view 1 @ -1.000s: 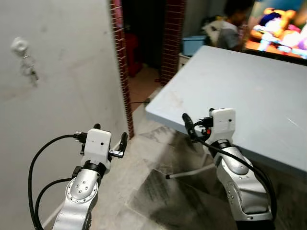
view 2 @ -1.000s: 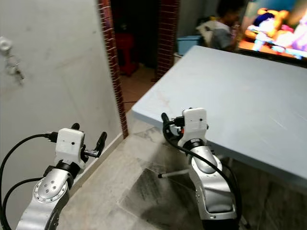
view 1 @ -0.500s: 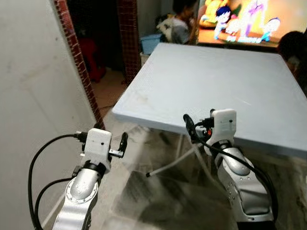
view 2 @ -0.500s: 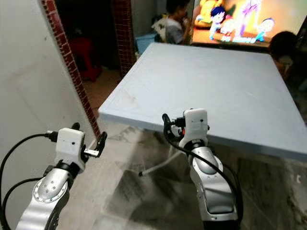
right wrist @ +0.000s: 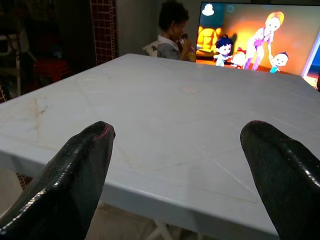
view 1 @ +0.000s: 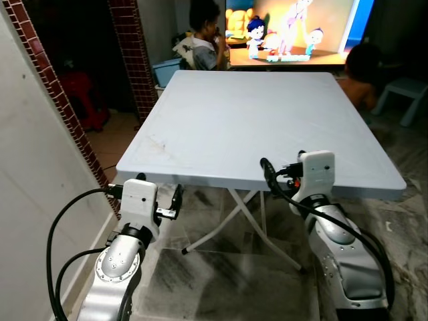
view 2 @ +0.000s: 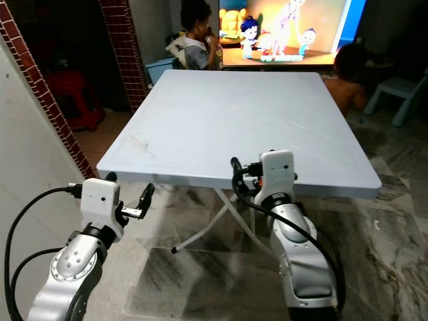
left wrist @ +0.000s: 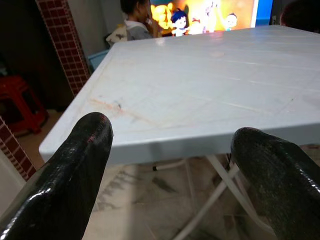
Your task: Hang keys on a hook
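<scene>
I'm looking down at a big pale folding table [view 1: 267, 114] that takes up the middle of my head view, its top bare and scuffed, its white crossed legs [view 1: 234, 224] standing on a grey marbled floor [view 1: 221, 281]. To my left runs a plain white wall [view 1: 33, 180] ending in a red brick edge [view 1: 60, 107], with a second brick pillar [view 1: 134, 47] behind it and a dark doorway between them where a red stool [view 1: 80, 93] sits. Past the far edge of the table a screen [view 1: 294, 27] shows a bright cartoon; one person [view 1: 204, 37] sits facing it at the far left corner, another [view 1: 364, 70] is low at the far right, beside a light blue stool [view 1: 404, 93]. A blue tub [view 1: 164, 70] stands near the first person. My left gripper [view 1: 160, 200] is raised in front of me just short of the table's near left corner, higher than its top, fingers [left wrist: 75, 170] spread wide apart with nothing between them. My right gripper [view 1: 284, 170] is up at the table's near edge, its fingers [right wrist: 70, 175] likewise wide apart and empty, looking across the tabletop. I cannot see keys or hook anywhere in these views, so I cannot say where they are
</scene>
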